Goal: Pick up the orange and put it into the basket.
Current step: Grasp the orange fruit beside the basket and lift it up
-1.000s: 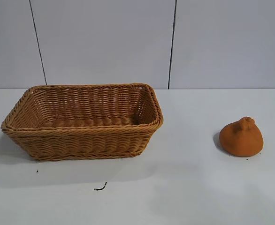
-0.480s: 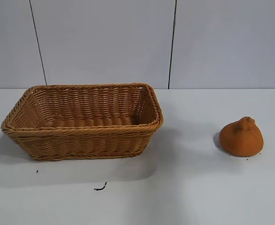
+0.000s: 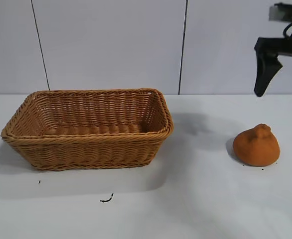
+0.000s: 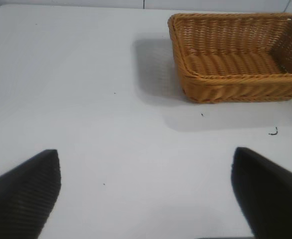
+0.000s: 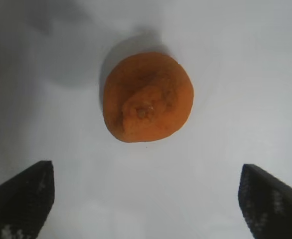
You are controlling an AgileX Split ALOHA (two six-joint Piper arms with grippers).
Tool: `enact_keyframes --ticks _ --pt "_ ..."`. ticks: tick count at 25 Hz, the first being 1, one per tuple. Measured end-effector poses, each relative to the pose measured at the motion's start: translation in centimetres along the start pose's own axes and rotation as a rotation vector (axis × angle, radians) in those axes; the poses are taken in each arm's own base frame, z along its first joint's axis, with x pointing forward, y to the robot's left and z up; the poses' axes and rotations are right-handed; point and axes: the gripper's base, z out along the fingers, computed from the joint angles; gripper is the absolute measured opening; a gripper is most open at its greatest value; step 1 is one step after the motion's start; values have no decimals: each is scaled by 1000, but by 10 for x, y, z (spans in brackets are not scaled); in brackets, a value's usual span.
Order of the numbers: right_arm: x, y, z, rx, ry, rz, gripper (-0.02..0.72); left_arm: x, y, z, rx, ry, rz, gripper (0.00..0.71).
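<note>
Left pincer [image 4: 146, 191] spread wide above the white table [image 4: 86, 99], wicker basket [image 4: 238, 82] standing farther off, small dark speck [image 4: 273, 132] near the basket

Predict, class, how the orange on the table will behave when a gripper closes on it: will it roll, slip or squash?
The orange sits squat on a broad base, so it probably stays put rather than rolling. Its matte, rough skin likely grips well. The knobbly top could tilt it if pinched unevenly by the open right gripper above it.
</note>
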Motion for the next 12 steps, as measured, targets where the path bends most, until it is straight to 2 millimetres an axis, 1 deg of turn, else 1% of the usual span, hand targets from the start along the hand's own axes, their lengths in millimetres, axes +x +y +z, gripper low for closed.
enact_keyframes --ticks 5,7,10,11,12 --pt "-7 -4 54 1 69 6 694 0 0 0 0 0 0 666" --pt "-8 -5 71 3 88 7 694 0 0 0 0 0 0 666" --pt "-8 -6 87 4 101 10 693 0 0 0 0 0 0 666" --pt "-8 -6 89 4 101 10 675 0 0 0 0 0 0 666" --pt "-8 -6 91 3 103 12 629 0 0 0 0 0 0 666"
